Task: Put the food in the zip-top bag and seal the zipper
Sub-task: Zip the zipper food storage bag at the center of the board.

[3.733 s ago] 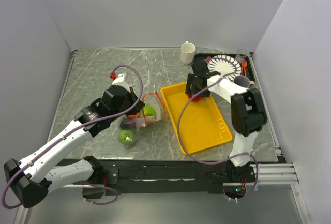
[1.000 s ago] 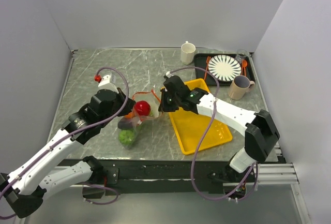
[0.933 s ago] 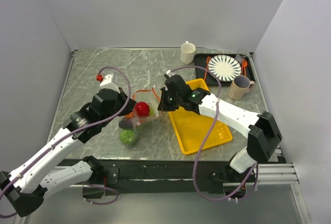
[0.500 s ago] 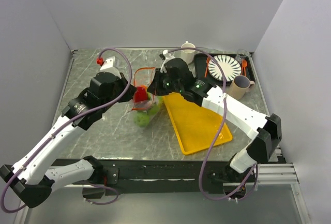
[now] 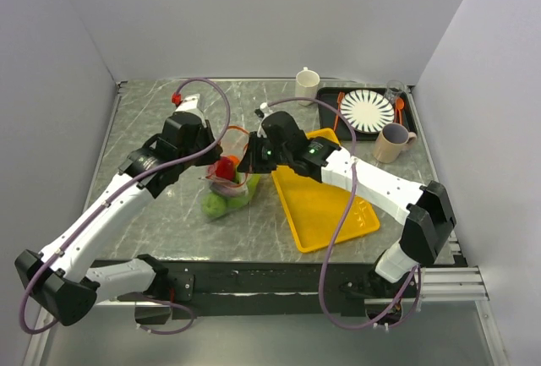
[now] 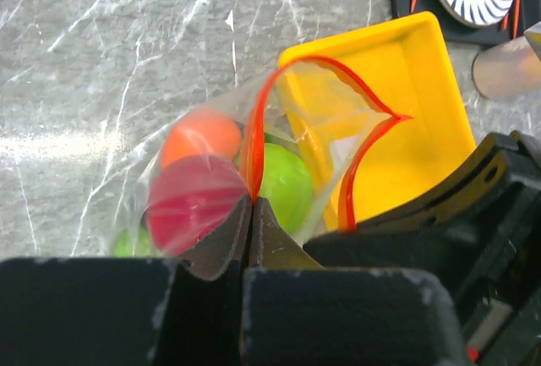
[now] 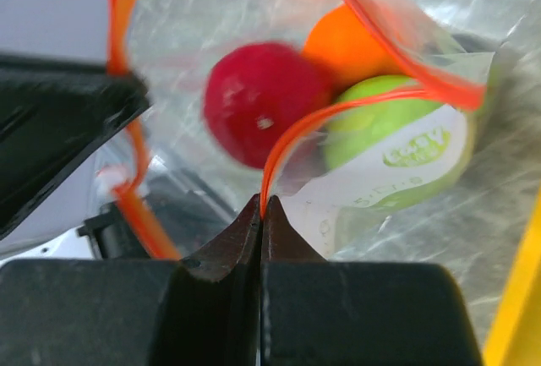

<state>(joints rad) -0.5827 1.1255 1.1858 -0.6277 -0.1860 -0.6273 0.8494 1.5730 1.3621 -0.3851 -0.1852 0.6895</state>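
The clear zip-top bag (image 5: 232, 195) hangs between my two grippers above the marble table, its mouth open. Its orange-red zipper (image 6: 256, 142) runs round the mouth as two separate strips. Inside lie the food pieces: a red fruit (image 6: 193, 207), an orange one (image 6: 201, 135) and a green one (image 6: 284, 180); more green shows low in the bag (image 5: 215, 206). My left gripper (image 6: 251, 202) is shut on one zipper strip. My right gripper (image 7: 261, 204) is shut on the opposite strip (image 7: 338, 111), beside the yellow tray.
A yellow tray (image 5: 328, 201) lies right of the bag, under the right arm. At the back right stand a white cup (image 5: 307, 85), a black tray with a striped plate (image 5: 367, 111) and orange cutlery, and a mauve mug (image 5: 391, 142).
Both grippers have lifted the bag by its mouth and carried it a little toward the back. The bag now hangs more upright, and the fruits have settled lower in it.
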